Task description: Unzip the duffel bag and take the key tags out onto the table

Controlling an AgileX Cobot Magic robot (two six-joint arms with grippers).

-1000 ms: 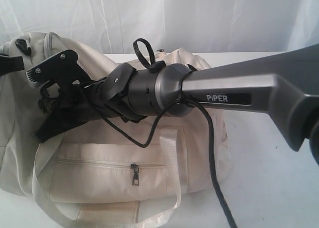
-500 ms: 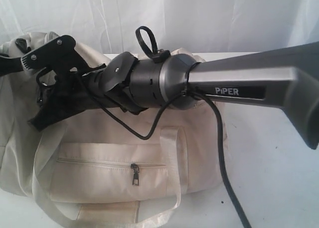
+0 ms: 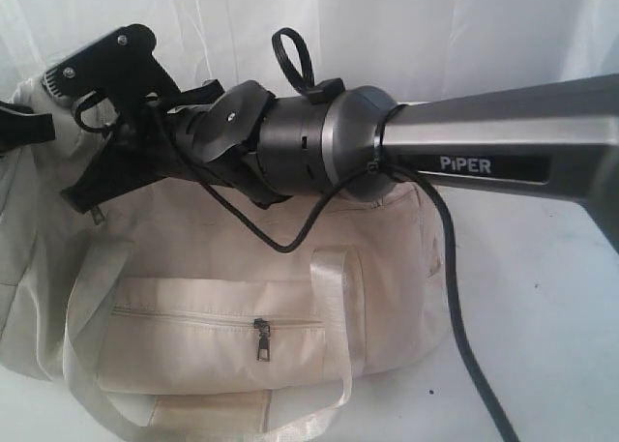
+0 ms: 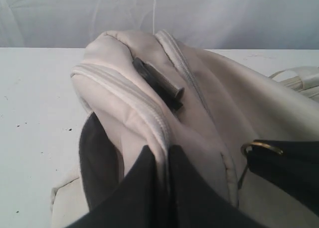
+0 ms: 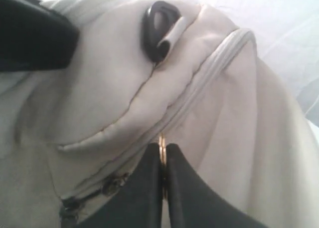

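Legible marking, one only: "PiPER", white letters on a black strip point(image 3: 465, 164), right arm point(image 3: 513, 132) grey link.

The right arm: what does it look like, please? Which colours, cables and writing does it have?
The right arm is a grey metallic link with white lettering PiPER on a black strip. Its wrist is a round black housing. A black cable hangs from it, and a black tie loop sticks up. The right gripper is black.

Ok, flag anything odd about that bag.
Only the duffel bag: its left end is hoisted and bunched, not lying flat, with the left gripper pinching the zip seam and the right gripper shut on a gold zipper ring.
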